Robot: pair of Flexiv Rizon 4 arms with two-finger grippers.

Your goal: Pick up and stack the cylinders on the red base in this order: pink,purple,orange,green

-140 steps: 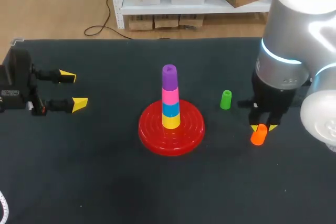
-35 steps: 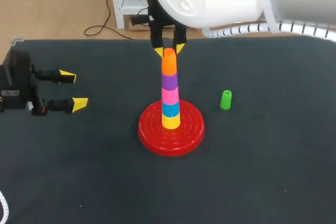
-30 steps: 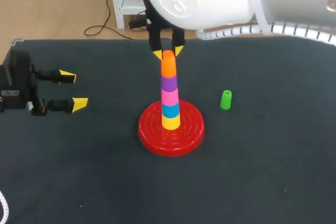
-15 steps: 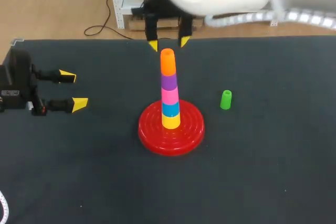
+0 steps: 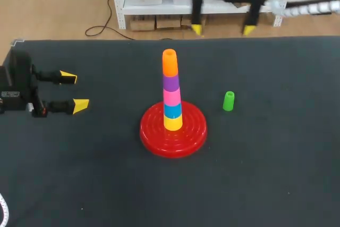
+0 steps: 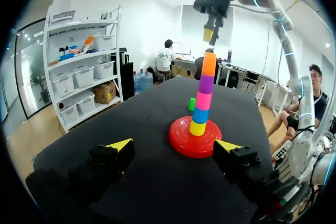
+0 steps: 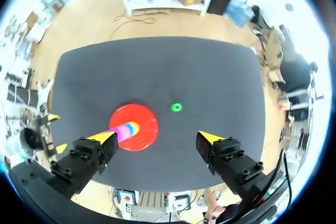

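Observation:
On the red base [image 5: 154, 137] stands a stack [image 5: 171, 90] of yellow, blue, pink and purple cylinders with the orange cylinder [image 5: 169, 62] on top. The green cylinder [image 5: 228, 101] stands upright on the table, to the right of the base. My right gripper [image 5: 222, 29] hangs high above the table's far side, open wide and empty. From its wrist view the base [image 7: 143, 117] and green cylinder [image 7: 177, 107] lie far below. My left gripper [image 5: 74, 91] rests open at the left edge, facing the stack [image 6: 202, 95] and the green cylinder [image 6: 192, 104] beyond it.
The table [image 5: 265, 174] is covered in black cloth. Apart from the base, the stack and the green cylinder, nothing stands on it.
My right gripper opened and let go of the orange cylinder on top of the stack. It then rose and moved to the right, toward the far edge. The left arm kept still.

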